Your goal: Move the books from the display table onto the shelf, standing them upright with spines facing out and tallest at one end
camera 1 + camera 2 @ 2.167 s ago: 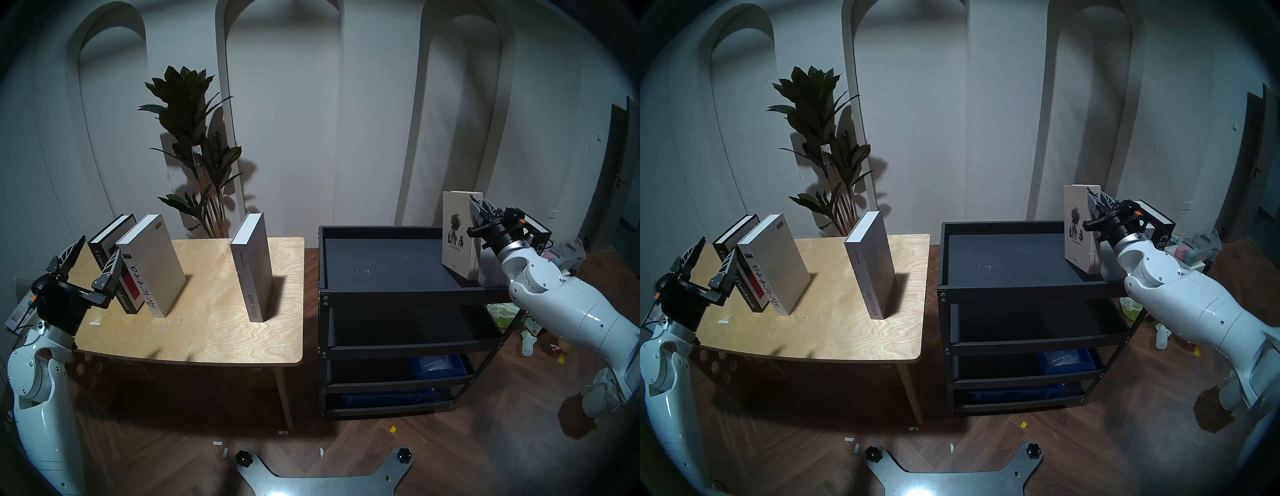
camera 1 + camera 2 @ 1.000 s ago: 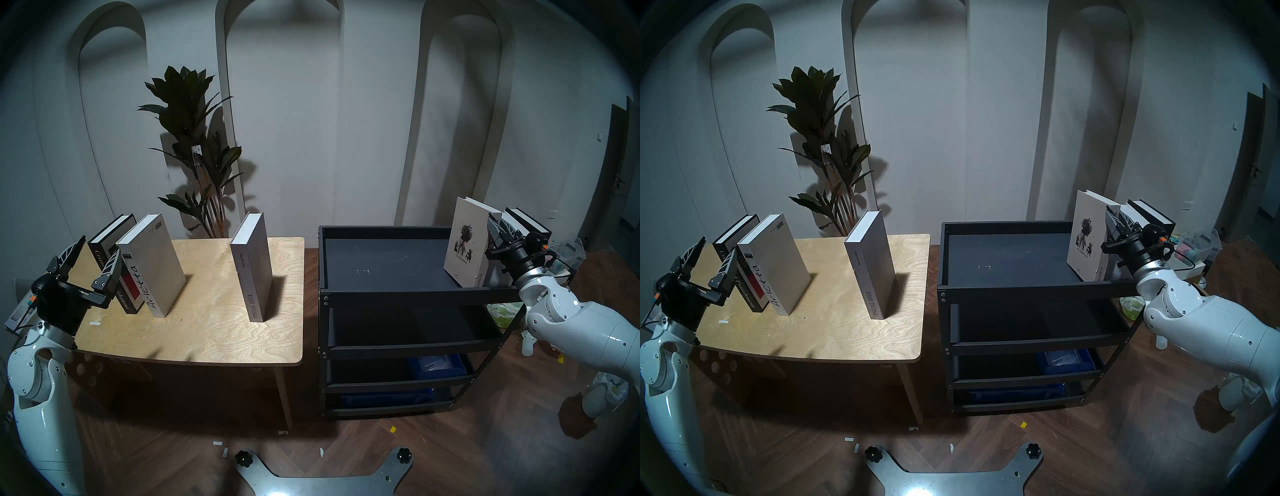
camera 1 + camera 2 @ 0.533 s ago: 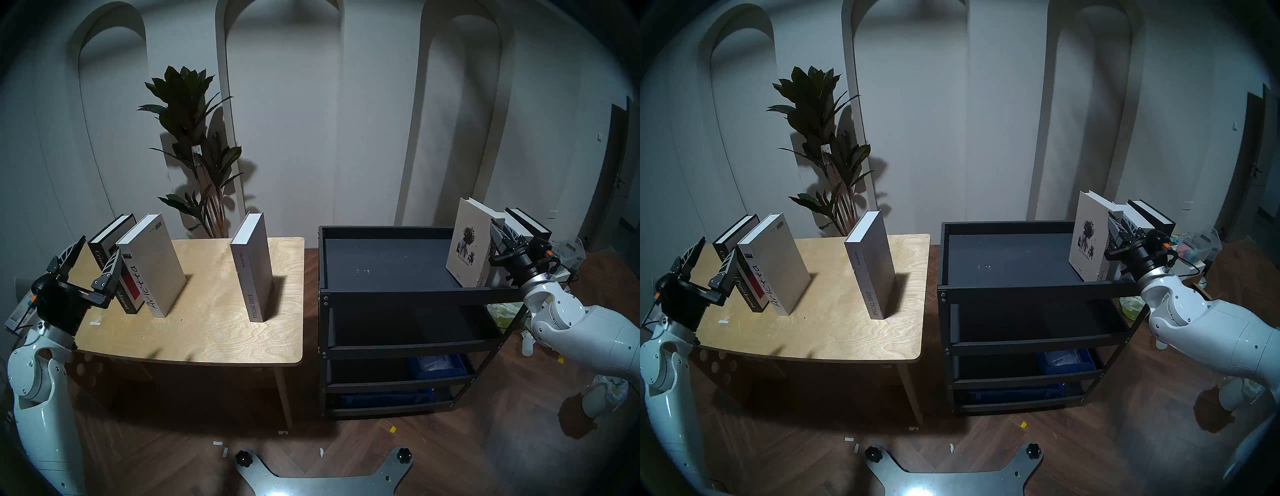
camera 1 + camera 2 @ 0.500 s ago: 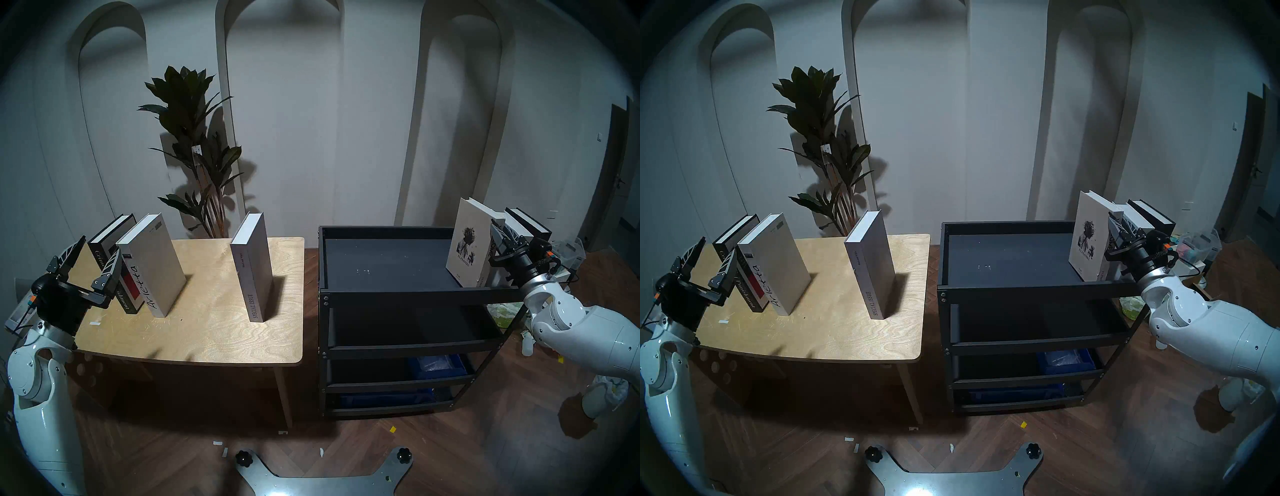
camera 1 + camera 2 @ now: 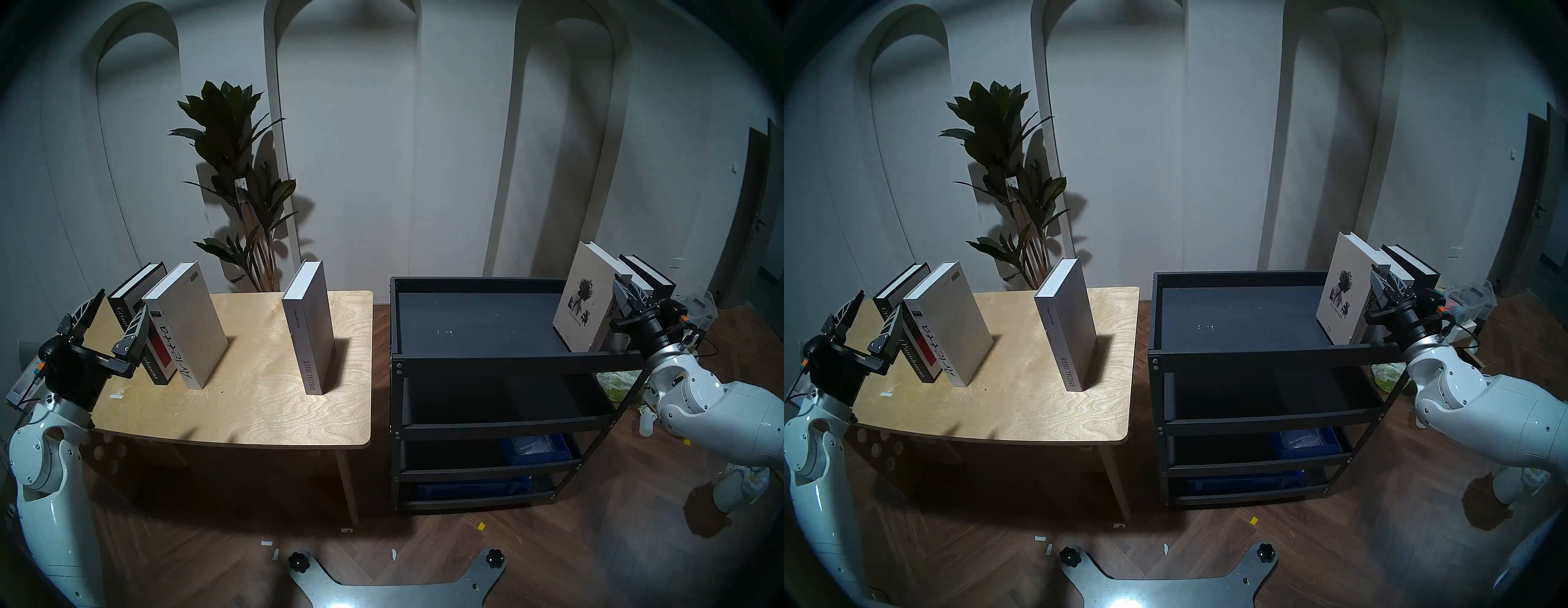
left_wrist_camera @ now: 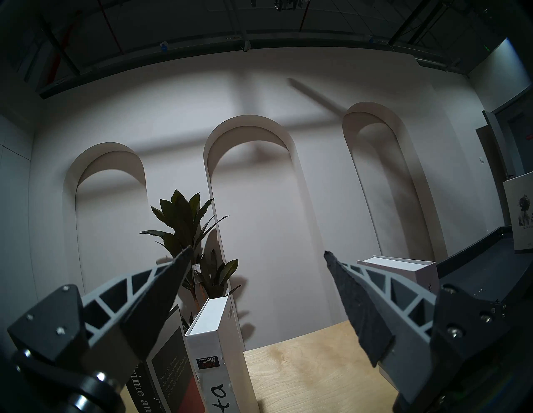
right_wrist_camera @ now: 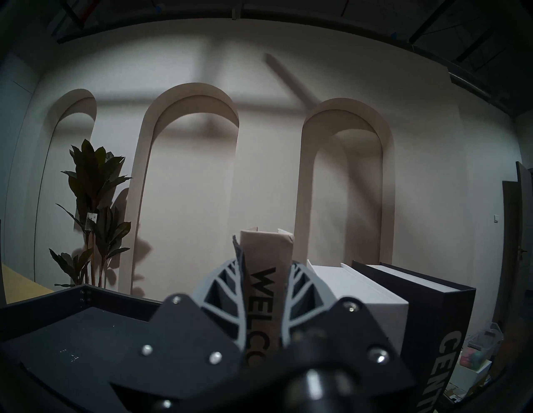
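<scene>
Three books stand on the display table (image 5: 263,403): the black Crime and Punishment (image 5: 127,297), the white Arietta (image 5: 186,327) and the grey Special Issue (image 5: 309,327). My left gripper (image 5: 124,301) hangs open at the table's left end, just in front of the black book (image 6: 170,366). At the right end of the shelf (image 5: 509,363), my right gripper (image 5: 623,293) is shut on the spine of the beige Welcome book (image 5: 583,297), which tilts right toward a white book (image 7: 354,288) and the black Century book (image 7: 432,302).
A tall potted plant (image 5: 242,178) stands behind the table. Blue bins (image 5: 534,450) sit on the rack's lower tiers. Boxes and clutter (image 5: 695,305) lie on the floor right of the rack. My base plate (image 5: 399,586) shows at the bottom.
My right gripper has carried the Welcome book to the right along the shelf top and tipped it toward the white book. The left arm has not moved.
</scene>
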